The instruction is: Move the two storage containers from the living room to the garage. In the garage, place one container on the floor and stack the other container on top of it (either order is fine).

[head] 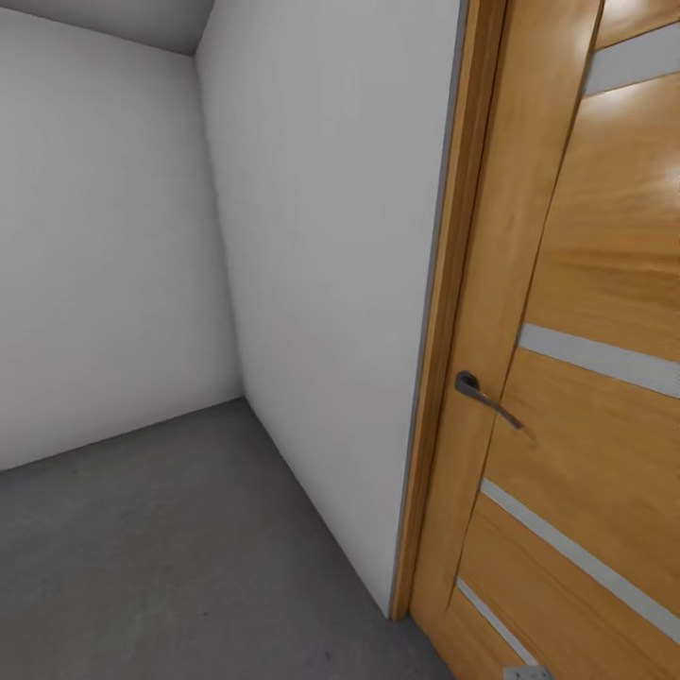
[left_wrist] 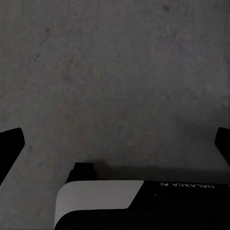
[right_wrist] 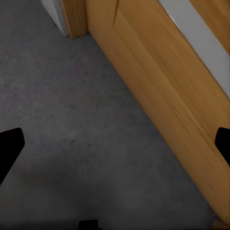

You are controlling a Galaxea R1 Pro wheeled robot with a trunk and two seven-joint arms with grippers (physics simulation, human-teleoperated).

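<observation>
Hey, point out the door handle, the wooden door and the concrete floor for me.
door handle (head: 484, 399), head view, on the lever's middle.
wooden door (head: 604, 264), head view, on an upper wood panel.
concrete floor (right_wrist: 81, 120), right wrist view, on bare floor.

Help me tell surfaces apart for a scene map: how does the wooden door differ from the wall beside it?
The door is glossy orange-brown wood with visible grain; the wall is plain, matte pale grey. The door carries pale horizontal stripes and a dark lever handle; the wall bears nothing. The door sits in a wooden frame; the wall ends at that frame. Both stand upright on the grey concrete floor.
</observation>
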